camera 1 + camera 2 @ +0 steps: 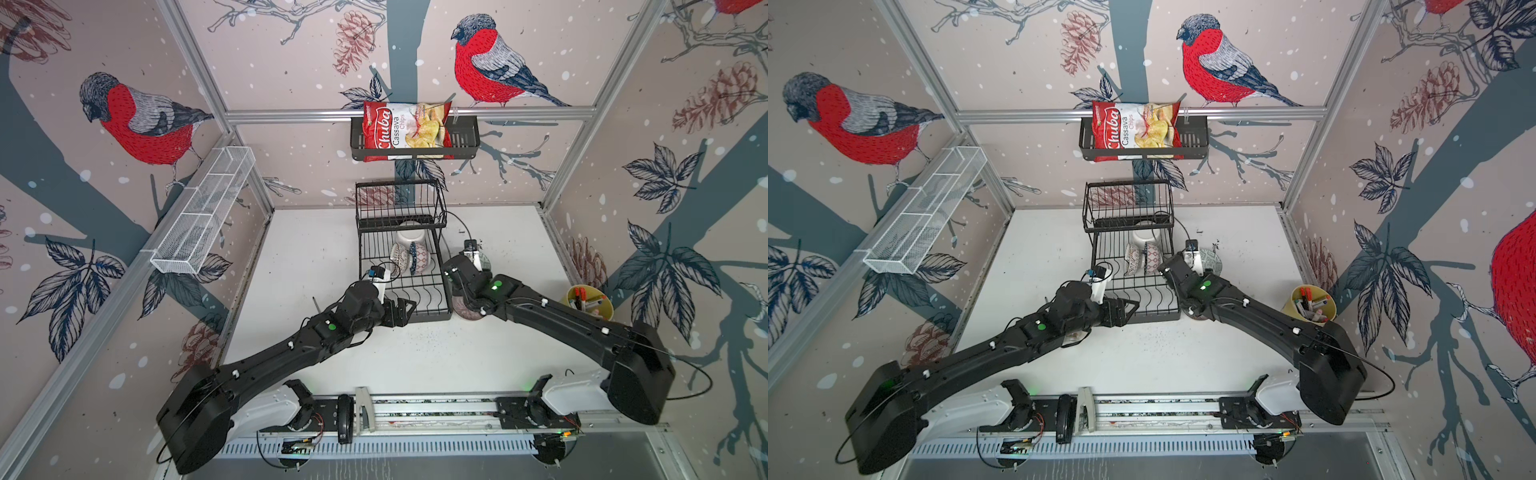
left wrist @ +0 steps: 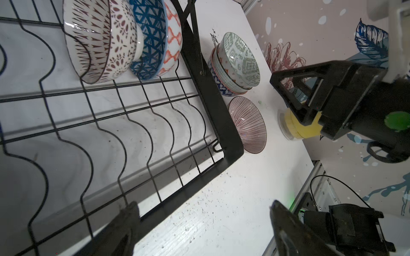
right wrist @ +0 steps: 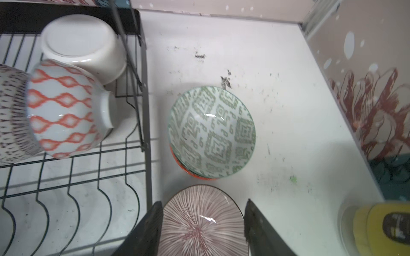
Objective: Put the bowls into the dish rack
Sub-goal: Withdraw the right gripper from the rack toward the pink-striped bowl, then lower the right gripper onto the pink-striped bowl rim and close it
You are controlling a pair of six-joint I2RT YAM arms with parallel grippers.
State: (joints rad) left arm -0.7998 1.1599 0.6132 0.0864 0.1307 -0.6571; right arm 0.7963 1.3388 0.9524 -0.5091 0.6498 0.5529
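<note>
The black dish rack point(image 1: 432, 291) stands at the table's middle back. Three bowls rest on its lower grid: a white one point(image 3: 84, 46), an orange-patterned one point(image 3: 64, 110) with a blue inside point(image 2: 153, 37), and a brown-speckled one point(image 2: 99, 42). Right of the rack, on the table, is a stack of bowls topped by a grey-green one point(image 3: 211, 133). In front of it sits a pink striped bowl point(image 3: 199, 221). My right gripper point(image 3: 203, 201) is open, well above the bowls. My left gripper point(image 2: 203, 204) is open and empty at the rack's front left corner.
A yellow pot of markers point(image 1: 588, 301) stands by the right wall. The rack's raised upper basket point(image 1: 399, 203) overhangs the back of the grid. On the walls hang a black basket with a chips bag point(image 1: 415, 137) and a long white mesh shelf point(image 1: 203, 212).
</note>
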